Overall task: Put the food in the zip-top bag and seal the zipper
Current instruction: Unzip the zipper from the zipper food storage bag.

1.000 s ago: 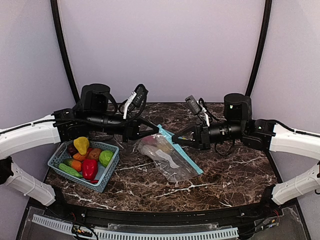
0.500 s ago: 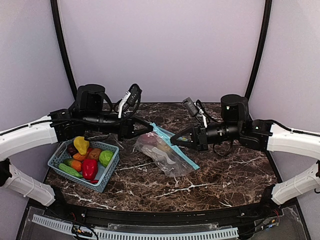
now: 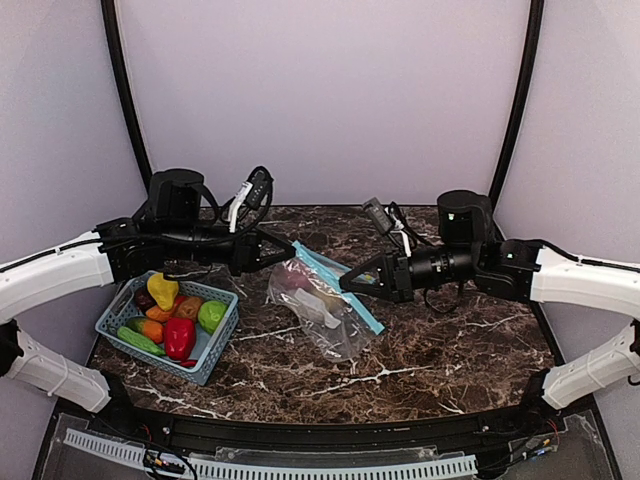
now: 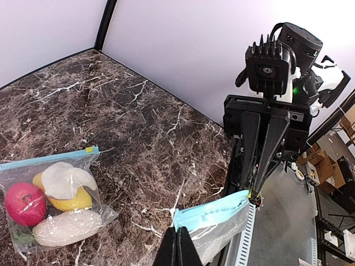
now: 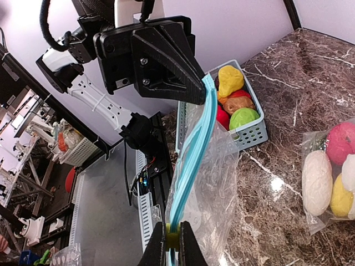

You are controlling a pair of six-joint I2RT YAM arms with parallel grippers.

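I hold a clear zip-top bag with a teal zipper strip off the table between both grippers. My left gripper is shut on the strip's end corner, as the left wrist view shows. My right gripper is shut on the yellow slider of the strip. The held bag looks empty in the wrist views. A second bag lies on the table, holding red, yellow and white food. More food sits in the teal basket: yellow, red, green.
The basket stands at the table's left front, under my left arm, and shows in the right wrist view. The food bag lies mid-table, partly behind the held bag. Purple walls close in the back and sides.
My left gripper has drawn the bag's corner to the left. My right gripper has barely shifted, so the stretch of strip between the two grippers has grown longer.
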